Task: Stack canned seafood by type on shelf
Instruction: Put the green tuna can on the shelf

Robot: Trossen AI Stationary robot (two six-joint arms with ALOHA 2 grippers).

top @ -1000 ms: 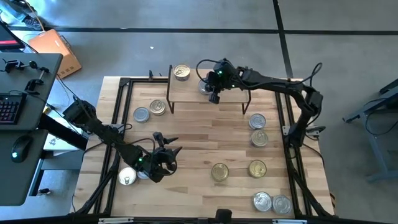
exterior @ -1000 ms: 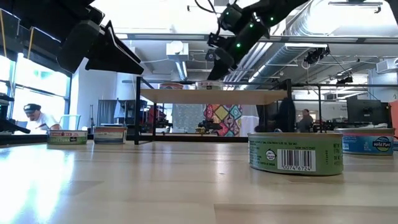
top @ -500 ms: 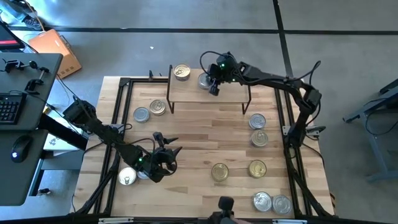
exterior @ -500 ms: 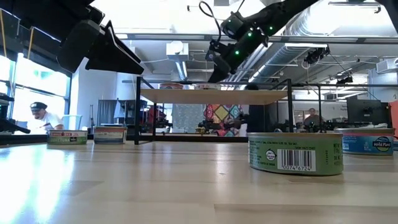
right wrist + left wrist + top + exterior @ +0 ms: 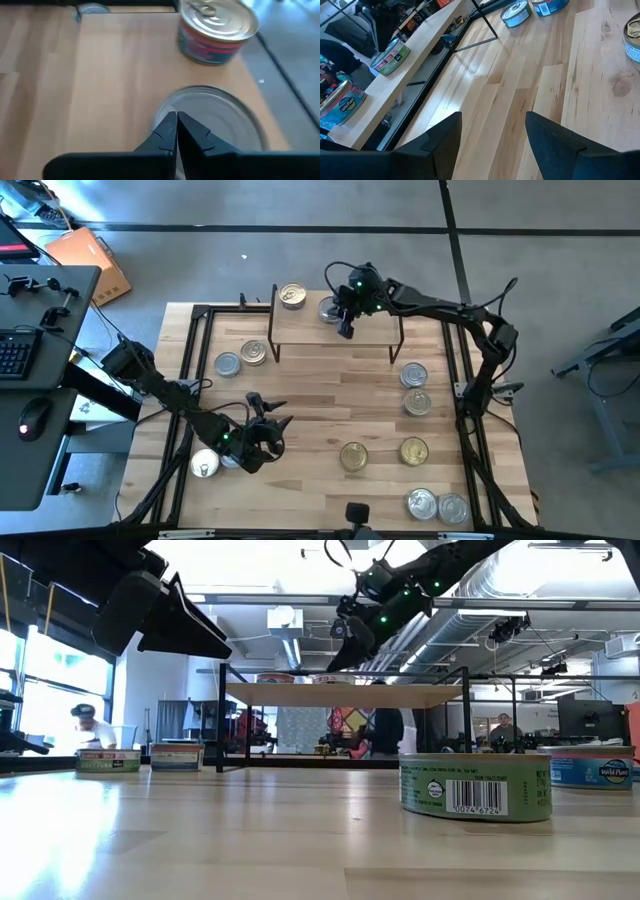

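Observation:
The shelf (image 5: 335, 332) stands at the table's far middle on thin black legs. Two tins rest on its top near the far edge: a red-labelled one (image 5: 217, 30) and a silver-lidded one (image 5: 212, 117). My right gripper (image 5: 176, 127) is shut and slants down over the silver tin's near rim. Several more tins lie on the table, such as a gold-lidded one (image 5: 352, 455). My left gripper (image 5: 272, 428) waits open above the table's near left, with nothing between its fingers (image 5: 442, 140). My right gripper's shut fingertips (image 5: 170, 125) stand over the near rim (image 5: 165, 107) of the silver tin's lid, coming down at a slant from the table's right. The fingers hide the spot, so I cannot tell whether they touch the lid.
Tins lie left of the shelf (image 5: 240, 358), along the right side (image 5: 415, 388), at the near middle (image 5: 413, 450) and in the near right corner (image 5: 437, 505). Two tins lie beside my left arm. A green-labelled tin (image 5: 475, 783) fills the low view's foreground.
My right gripper has drawn back a little toward the shelf's far edge and turned its wrist, staying shut. More of the silver tin's lid now shows beside it.

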